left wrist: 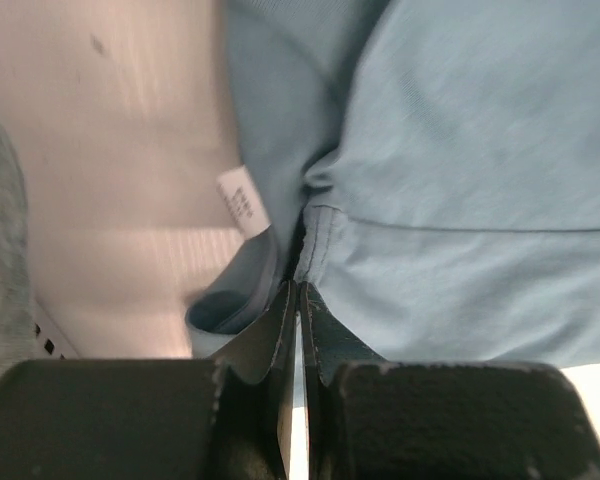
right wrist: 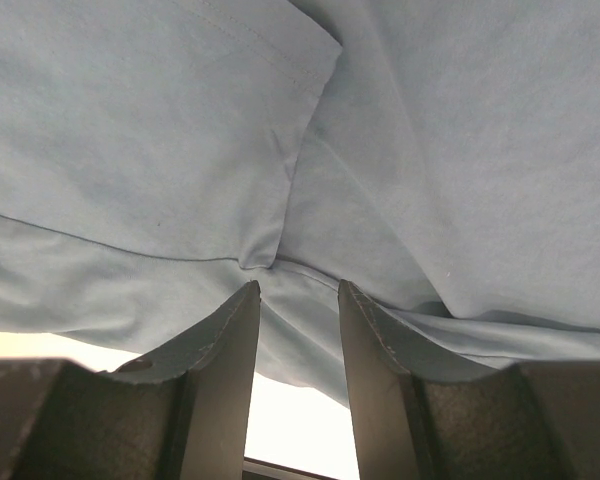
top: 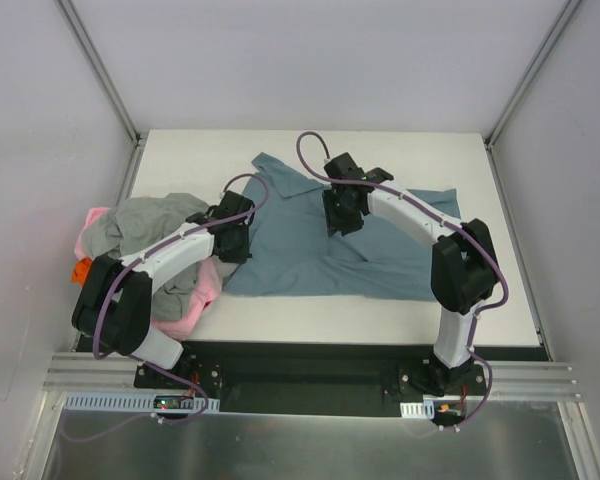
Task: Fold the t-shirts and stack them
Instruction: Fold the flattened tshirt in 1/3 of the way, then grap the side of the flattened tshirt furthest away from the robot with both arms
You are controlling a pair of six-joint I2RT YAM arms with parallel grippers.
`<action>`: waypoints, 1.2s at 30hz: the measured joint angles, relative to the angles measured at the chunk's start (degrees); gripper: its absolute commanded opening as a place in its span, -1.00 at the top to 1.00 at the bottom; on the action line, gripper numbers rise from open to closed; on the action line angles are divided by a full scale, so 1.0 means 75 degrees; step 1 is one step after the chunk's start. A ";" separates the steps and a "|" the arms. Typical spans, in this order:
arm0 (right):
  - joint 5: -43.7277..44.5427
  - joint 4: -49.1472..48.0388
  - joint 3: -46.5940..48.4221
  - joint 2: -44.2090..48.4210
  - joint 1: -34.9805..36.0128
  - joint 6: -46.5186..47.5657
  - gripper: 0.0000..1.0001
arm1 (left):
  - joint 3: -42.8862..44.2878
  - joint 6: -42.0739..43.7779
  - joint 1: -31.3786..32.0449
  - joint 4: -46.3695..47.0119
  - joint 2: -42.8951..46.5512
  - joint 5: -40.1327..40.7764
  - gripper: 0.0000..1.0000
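A large slate-blue collared t-shirt (top: 310, 255) lies spread across the middle of the table. My left gripper (top: 232, 238) sits at its left edge, and the left wrist view shows that gripper (left wrist: 300, 288) shut on a stitched edge of the blue t-shirt (left wrist: 480, 150), close to a white care label (left wrist: 242, 203). My right gripper (top: 342, 215) hovers over the shirt's upper middle. Seen from the right wrist, that gripper (right wrist: 298, 290) is open, its fingers apart just over a fold of the blue cloth (right wrist: 180, 130). Grey (top: 145, 225), pink (top: 195, 300) and orange (top: 80, 270) t-shirts lie piled at the left.
The pile of shirts lies at the table's left edge, under my left arm. White table surface (top: 430, 150) shows behind the blue shirt and along the front edge (top: 380, 320). Metal frame posts stand at the back corners.
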State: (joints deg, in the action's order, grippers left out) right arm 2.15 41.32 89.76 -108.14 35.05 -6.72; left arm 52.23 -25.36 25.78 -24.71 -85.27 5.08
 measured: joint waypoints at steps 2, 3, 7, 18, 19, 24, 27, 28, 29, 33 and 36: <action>0.0000 -0.0003 -0.0058 0.0003 -0.0009 0.0000 0.19 | 0.0219 0.0157 0.0000 0.0029 -0.0035 -0.0003 1.00; 0.0003 0.0003 -0.0085 0.0003 -0.0012 0.0000 0.18 | 0.0323 0.0242 0.0000 0.0061 -0.0085 -0.0003 1.00; 0.0015 -0.0012 -0.0187 0.0023 -0.0041 0.0000 0.19 | 0.0463 0.0519 -0.0003 0.0233 -0.0373 0.0000 1.00; -0.0090 -0.0032 -0.0323 0.0052 -0.0181 -0.0044 0.08 | 0.0458 0.1142 -0.0003 0.0236 -0.0813 0.0201 0.29; -0.0192 -0.0047 -0.0329 0.0052 -0.0198 -0.0070 0.07 | 0.0458 0.1160 -0.0003 0.0239 -0.0784 0.0219 0.07; -0.0801 -0.0350 -0.0321 0.0023 -0.0251 -0.0303 0.06 | 0.0918 0.1072 -0.0050 -0.0329 -0.0393 0.0338 -0.33; -0.1043 -0.0469 -0.0050 -0.0280 -0.0221 -0.0469 0.06 | 0.1655 0.0877 -0.0064 -0.0498 -0.0085 0.0259 -0.33; -0.1078 -0.0525 0.0143 -0.0478 -0.0204 -0.0504 0.07 | 0.1941 0.0766 -0.0099 -0.0484 0.0017 0.0163 -0.31; -0.1090 -0.0577 0.0309 -0.0659 -0.0189 -0.0530 0.07 | 0.2203 0.0664 -0.0099 -0.0478 0.0087 0.0067 -0.30; -0.1011 -0.0825 0.0903 -0.1480 -0.0134 -0.0618 0.08 | 0.3127 0.0210 -0.0099 -0.0312 -0.0137 -0.0283 -0.24; -0.0947 -0.0860 0.0979 -0.1795 -0.0160 -0.0621 0.09 | 0.3433 -0.0149 -0.0099 -0.0146 -0.0723 -0.0423 -0.24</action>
State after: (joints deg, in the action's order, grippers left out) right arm -4.95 34.87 97.10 -121.60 33.85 -11.38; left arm 77.97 -26.48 25.04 -25.80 -90.70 1.91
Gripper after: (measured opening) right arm 0.461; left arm 0.623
